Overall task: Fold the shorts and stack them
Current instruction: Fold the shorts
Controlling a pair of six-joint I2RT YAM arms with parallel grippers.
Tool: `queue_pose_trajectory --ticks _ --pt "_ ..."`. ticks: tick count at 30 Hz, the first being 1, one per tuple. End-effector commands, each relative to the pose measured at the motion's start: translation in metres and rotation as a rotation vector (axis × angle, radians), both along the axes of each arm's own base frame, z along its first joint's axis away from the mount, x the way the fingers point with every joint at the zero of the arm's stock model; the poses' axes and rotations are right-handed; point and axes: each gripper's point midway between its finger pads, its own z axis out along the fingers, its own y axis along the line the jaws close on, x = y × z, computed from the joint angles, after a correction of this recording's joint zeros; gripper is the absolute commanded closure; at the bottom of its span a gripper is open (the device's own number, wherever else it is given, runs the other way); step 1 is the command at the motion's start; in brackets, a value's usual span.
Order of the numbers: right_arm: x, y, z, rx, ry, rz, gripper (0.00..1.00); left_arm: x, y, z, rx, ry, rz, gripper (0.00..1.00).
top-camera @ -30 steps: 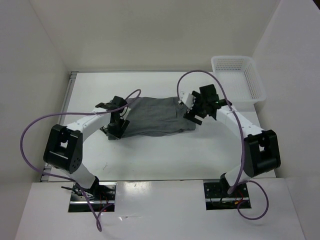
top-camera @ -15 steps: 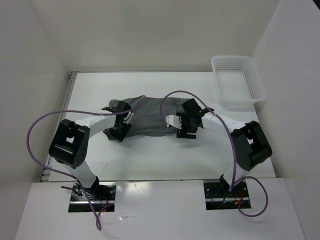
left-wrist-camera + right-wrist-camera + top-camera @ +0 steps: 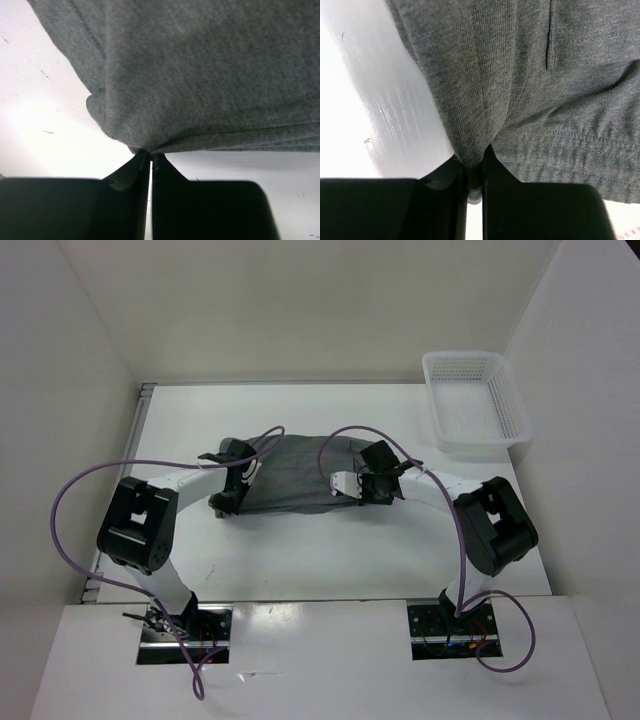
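The grey shorts [image 3: 290, 475] lie spread on the white table [image 3: 300, 550] between both arms. My left gripper [image 3: 226, 502] sits at the shorts' left near corner, shut on a pinch of the hem [image 3: 145, 145]. At the right near edge my right gripper [image 3: 362, 490] is shut on a thicker fold of the fabric [image 3: 475, 160], which bulges down between its fingers [image 3: 492, 200]. The cloth [image 3: 210, 75] fills the upper part of both wrist views, with a seam and waistband stitching [image 3: 580, 140] showing in the right one.
A white mesh basket [image 3: 475, 400] stands at the table's back right corner. White walls close in the table at the back and both sides. Purple cables [image 3: 90, 480] loop over each arm.
Both grippers have moved down to the shorts' near edge and closed from open onto the fabric. The shorts have stayed about as wide between them.
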Motion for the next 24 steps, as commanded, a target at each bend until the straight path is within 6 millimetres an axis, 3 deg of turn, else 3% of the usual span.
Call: queue_pose_trajectory --ticks 1,5,7,8,10,11,13,15,16,19,20,22,23,24 --pt "-0.013 -0.016 0.0 -0.064 0.052 0.007 1.0 -0.006 0.01 0.008 0.001 -0.011 0.025 0.98" --pt "-0.027 -0.011 0.008 -0.027 0.101 0.043 1.0 -0.015 0.014 0.014 0.016 0.008 0.026 1.0" --pt "-0.029 -0.01 0.011 -0.018 0.104 0.047 1.0 -0.025 0.015 0.007 0.025 0.037 0.017 1.0" --pt "-0.037 -0.007 0.005 -0.018 0.123 0.064 0.85 -0.026 0.012 0.007 0.026 0.037 0.006 0.97" --pt "-0.04 -0.001 0.006 -0.009 0.112 0.073 0.45 -0.033 0.005 0.004 0.023 0.06 -0.023 0.79" --pt "-0.036 0.007 0.018 0.039 0.095 0.051 0.25 -0.028 0.0 0.008 0.018 0.045 -0.034 0.72" --pt "-0.029 0.014 0.033 0.089 0.073 0.012 0.21 -0.028 -0.001 0.015 0.009 0.046 -0.036 0.55" --pt "-0.017 0.031 0.068 0.189 0.03 -0.03 0.2 -0.024 -0.003 0.03 0.0 0.02 -0.036 0.44" --pt "-0.004 0.038 0.096 0.254 -0.01 -0.058 0.2 -0.024 -0.005 0.035 -0.014 0.016 -0.038 0.4" --pt "0.008 0.04 0.154 0.486 -0.018 -0.215 0.2 -0.022 -0.01 0.065 -0.047 -0.018 -0.043 0.39" --pt "0.011 0.029 0.168 0.592 0.003 -0.331 0.2 -0.025 -0.007 0.074 -0.089 -0.01 -0.02 0.38" --pt "0.026 0.016 0.181 0.716 0.0 -0.479 0.2 -0.015 -0.012 0.094 -0.157 -0.045 -0.005 0.38" --pt "0.035 -0.002 0.18 0.768 0.008 -0.589 0.2 -0.01 -0.018 0.1 -0.205 -0.054 -0.008 0.38" --pt "0.038 -0.006 0.172 0.836 0.076 -0.735 0.23 -0.004 -0.023 0.102 -0.222 -0.057 -0.013 0.36"
